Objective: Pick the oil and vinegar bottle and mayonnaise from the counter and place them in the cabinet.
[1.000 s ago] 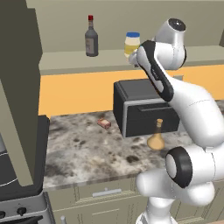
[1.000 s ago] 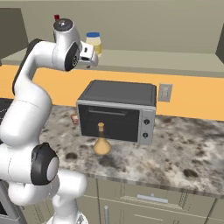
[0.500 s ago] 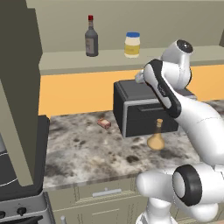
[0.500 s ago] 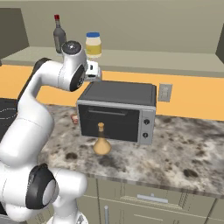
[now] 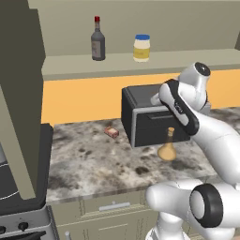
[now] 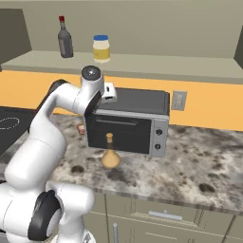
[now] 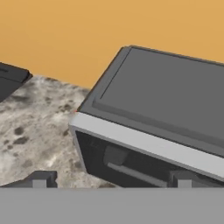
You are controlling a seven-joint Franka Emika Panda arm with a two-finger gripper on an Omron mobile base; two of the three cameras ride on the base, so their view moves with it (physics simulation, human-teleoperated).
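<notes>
On cabinet shelf (image 5: 187, 61): mayonnaise (image 5: 141, 48). On counter (image 5: 93, 159): oil and vinegar bottle (image 5: 167, 146), before toaster oven (image 5: 145, 119). Above oven: gripper (image 7: 111, 179), spread, empty.

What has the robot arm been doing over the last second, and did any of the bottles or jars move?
The arm swung down from the shelf, where its hand had been beside the mayonnaise jar, to just above the black oven. Its hand is open and empty. The jar and the dark bottle stayed on the shelf; the tan flask stayed on the counter.
</notes>
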